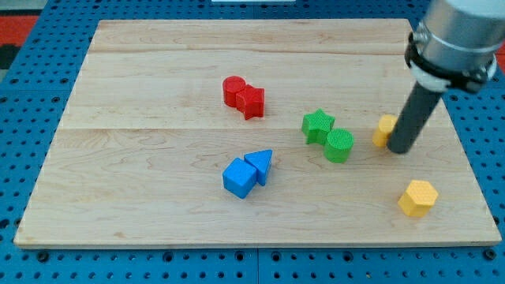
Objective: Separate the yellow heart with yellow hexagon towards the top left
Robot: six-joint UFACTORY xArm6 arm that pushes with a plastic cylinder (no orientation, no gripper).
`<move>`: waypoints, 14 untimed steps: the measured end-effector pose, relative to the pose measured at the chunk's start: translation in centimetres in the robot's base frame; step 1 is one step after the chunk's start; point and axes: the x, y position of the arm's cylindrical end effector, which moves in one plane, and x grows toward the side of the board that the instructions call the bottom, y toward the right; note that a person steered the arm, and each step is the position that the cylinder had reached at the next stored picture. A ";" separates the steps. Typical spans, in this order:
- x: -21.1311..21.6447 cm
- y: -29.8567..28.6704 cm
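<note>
The yellow hexagon point(417, 197) lies near the board's bottom right corner. The yellow heart point(384, 129) sits above it at the right side, partly hidden behind my rod. My tip point(399, 149) rests on the board right against the heart's right side, above and a little left of the hexagon.
A green star point(317, 125) and a green cylinder point(338, 145) touch each other left of the heart. A red cylinder point(233, 90) and a red star-like block point(252, 101) sit together at top centre. A blue cube point(239, 177) and a blue triangle point(260, 164) sit at bottom centre on the wooden board point(142, 158).
</note>
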 end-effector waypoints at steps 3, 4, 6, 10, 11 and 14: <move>-9.7 -5.6; -12.6 -8.3; -16.7 -19.2; -26.8 -30.2; -26.8 -30.0; -26.9 -32.5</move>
